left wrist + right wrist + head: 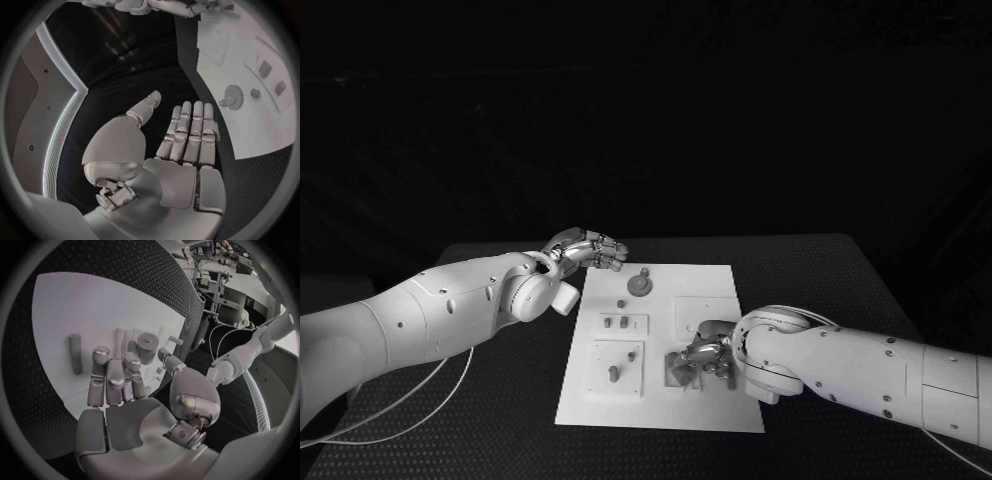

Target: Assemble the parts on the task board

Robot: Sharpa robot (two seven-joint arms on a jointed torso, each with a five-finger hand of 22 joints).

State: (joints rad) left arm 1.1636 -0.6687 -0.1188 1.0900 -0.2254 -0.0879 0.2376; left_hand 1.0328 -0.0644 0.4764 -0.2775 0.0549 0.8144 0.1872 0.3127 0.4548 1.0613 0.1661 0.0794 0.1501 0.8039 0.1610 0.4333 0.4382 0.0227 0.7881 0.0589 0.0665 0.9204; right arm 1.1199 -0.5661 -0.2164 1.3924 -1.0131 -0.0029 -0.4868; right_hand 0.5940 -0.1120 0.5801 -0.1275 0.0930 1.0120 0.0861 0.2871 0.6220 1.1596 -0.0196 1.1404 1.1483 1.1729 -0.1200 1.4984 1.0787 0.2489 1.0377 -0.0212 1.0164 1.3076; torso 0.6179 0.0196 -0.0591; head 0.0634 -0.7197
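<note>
Nearest, the right silver hand (704, 362) reaches toward a short cylinder over the white rectangular task board (711, 410), the left hand (584, 248) idles open, and grey parts (638, 285) seemingly remain unassembled.

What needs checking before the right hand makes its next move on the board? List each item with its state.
1. Left hand holds nothing: ok; fingers straight and apart, palm bare.
2. Left hand clear of the task board: ok; it hovers off the board's far left corner.
3. Right hand over the work area: ok; it sits low over the board's near right part.
4. Right hand has a part in its grip: cannot tell; its fingers reach toward a short cylinder, contact unclear.
5. Loose peg clear of the fingers: ok; it lies apart on the board.
6. Round part at the far end undisturbed: ok; neither hand touches it.
</note>
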